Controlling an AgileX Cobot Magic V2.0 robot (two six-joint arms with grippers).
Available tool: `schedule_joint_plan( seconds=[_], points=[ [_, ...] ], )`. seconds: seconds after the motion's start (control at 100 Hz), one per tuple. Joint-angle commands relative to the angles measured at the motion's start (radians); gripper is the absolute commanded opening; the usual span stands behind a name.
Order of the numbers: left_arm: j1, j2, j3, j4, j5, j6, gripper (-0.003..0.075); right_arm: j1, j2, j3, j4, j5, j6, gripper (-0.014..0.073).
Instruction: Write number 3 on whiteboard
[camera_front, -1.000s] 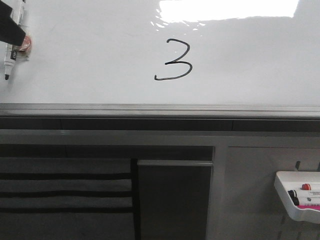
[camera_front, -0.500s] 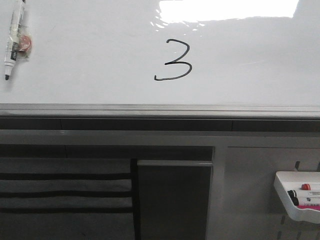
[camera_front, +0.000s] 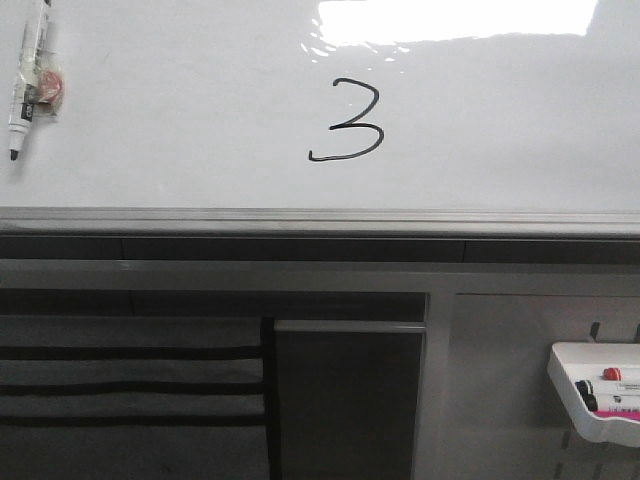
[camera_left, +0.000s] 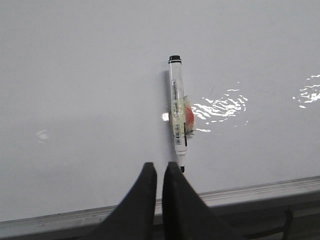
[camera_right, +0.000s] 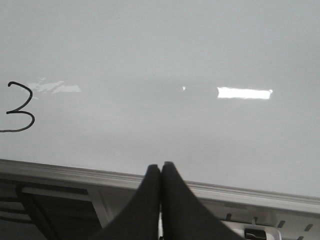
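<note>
A large, flat, glossy whiteboard (camera_front: 180, 110) with a grey metal rim fills the upper half of the front view. Its smooth surface mirrors a bright rectangle of ceiling light along its top edge. Near the middle of the board, a little right of centre and below that glare, stands the only writing that can be read: the number 3 (camera_front: 347, 121), a thin, black, hand-drawn digit in marker ink, slightly slanted and small against the board. The right wrist view catches the same digit at its edge.

At the board's far left, a slim white marker pen (camera_front: 27, 77) with a black tip rests against the surface, tip pointing down. A clear tape wrap with a reddish patch sits around its barrel. Small printed labelling runs along the barrel, too fine to read.

Below the board's rim are dark grey cabinet panels with horizontal black slots. At lower right hangs a small white plastic tray (camera_front: 570, 398) holding red and pink markers.

The left gripper (camera_left: 159, 172), two dark tapered fingers, points at the marker's tip with its fingers nearly together, only a narrow slit between them, pinching nothing. The right gripper (camera_right: 160, 172) has its dark fingers pressed together, also holding nothing, over the board's lower rim.

A moment ago a dark arm showed by the marker at the left edge; it is gone from the front view now, and the marker and digit are unchanged.
</note>
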Motion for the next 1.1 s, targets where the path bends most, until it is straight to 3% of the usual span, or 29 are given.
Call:
schedule_joint_plan(
  seconds=[0.0, 0.44, 0.84, 0.91, 1.09],
  points=[
    [0.001, -0.001, -0.025, -0.024, -0.089, -0.011, -0.002, -0.004, 0.003, -0.02, 0.004, -0.096, -0.003, -0.0069],
    [-0.006, -0.033, -0.001, -0.024, -0.107, -0.011, -0.002, -0.004, 0.003, -0.02, 0.004, -0.088, -0.003, -0.0069],
    [0.07, -0.393, 0.455, -0.015, -0.466, -0.011, -0.002, -0.004, 0.003, -0.02, 0.004, -0.088, -0.003, -0.0069],
    [0.063, -0.437, 0.444, -0.016, -0.377, -0.011, -0.002, -0.004, 0.003, -0.02, 0.004, -0.088, -0.003, -0.0069],
    [0.067, -0.533, 0.455, -0.016, -0.37, -0.009, -0.002, -0.004, 0.003, -0.02, 0.004, -0.085, -0.003, -0.0069]
  ],
)
